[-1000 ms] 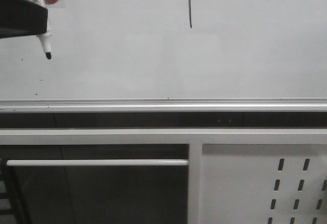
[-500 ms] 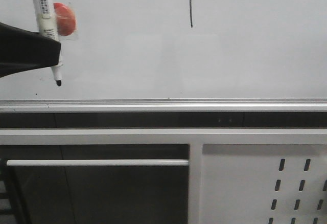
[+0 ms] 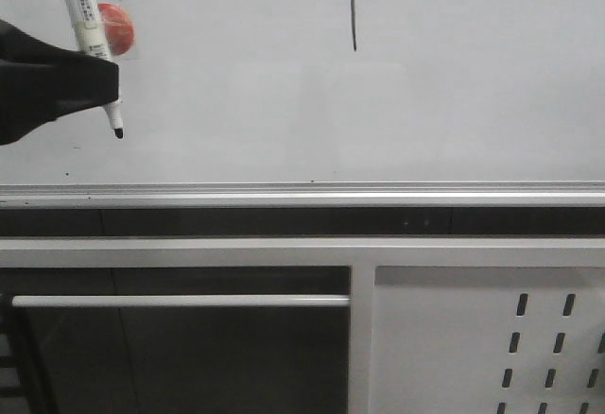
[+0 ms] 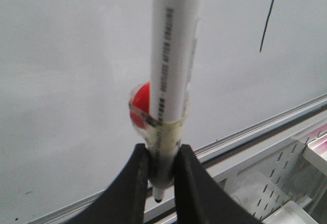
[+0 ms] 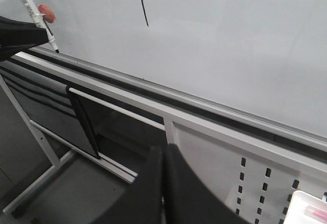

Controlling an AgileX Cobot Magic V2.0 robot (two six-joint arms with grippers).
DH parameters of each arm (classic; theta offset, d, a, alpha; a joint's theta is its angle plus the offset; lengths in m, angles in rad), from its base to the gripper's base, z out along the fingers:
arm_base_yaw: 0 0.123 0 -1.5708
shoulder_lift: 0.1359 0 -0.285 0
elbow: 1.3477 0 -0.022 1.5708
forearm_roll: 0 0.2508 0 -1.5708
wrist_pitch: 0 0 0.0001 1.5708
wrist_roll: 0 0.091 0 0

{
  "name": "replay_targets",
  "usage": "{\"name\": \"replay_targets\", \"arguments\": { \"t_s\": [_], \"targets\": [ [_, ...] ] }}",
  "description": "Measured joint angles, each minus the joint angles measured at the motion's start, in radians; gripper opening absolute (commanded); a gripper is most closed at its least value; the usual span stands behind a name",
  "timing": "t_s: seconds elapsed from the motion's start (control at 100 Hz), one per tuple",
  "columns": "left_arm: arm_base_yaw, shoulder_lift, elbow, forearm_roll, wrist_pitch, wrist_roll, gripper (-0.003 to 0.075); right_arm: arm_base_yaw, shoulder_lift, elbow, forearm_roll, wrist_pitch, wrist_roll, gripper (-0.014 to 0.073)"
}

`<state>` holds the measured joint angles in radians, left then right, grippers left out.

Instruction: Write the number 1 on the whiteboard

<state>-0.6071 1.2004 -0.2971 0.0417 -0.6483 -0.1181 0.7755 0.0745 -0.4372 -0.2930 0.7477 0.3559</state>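
The whiteboard point(image 3: 454, 102) fills the upper front view, with a silver bottom rail point(image 3: 302, 193). A thin black vertical stroke, the number 1 point(image 3: 354, 12), runs down from the top edge near the middle; it also shows in the left wrist view point(image 4: 269, 17) and the right wrist view point(image 5: 143, 4). My left gripper point(image 4: 162, 157) is shut on a white marker pen point(image 3: 90, 31) with a red blob taped to it point(image 3: 118, 26). The pen's black tip point(image 3: 118, 133) points down at the far left, above the rail. My right gripper point(image 5: 163, 155) is shut and empty, low in front of the stand.
Below the rail is a dark slot and a white frame with a horizontal bar point(image 3: 180, 301). A white perforated panel with slots point(image 3: 529, 338) is at the lower right. A white tray edge point(image 5: 306, 206) shows in the right wrist view. Tiny black specks dot the board's lower left.
My left gripper with the pen dropped down the board, then rose a little and shifted right. The stroke is unchanged.
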Motion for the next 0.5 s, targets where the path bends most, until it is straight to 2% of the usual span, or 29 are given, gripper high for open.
{"name": "replay_targets", "arguments": {
  "t_s": [0.32, 0.5],
  "targets": [
    [0.000, 0.070, -0.045, -0.061, -0.020, 0.002, -0.0018, 0.000, 0.000, 0.000, 0.000, 0.002, 0.002, -0.0071],
    [0.000, 0.096, -0.079, -0.064, 0.021, -0.010, -0.0018, 0.000, 0.000, 0.000, 0.000, 0.002, 0.002, -0.0071]
  ]
}}
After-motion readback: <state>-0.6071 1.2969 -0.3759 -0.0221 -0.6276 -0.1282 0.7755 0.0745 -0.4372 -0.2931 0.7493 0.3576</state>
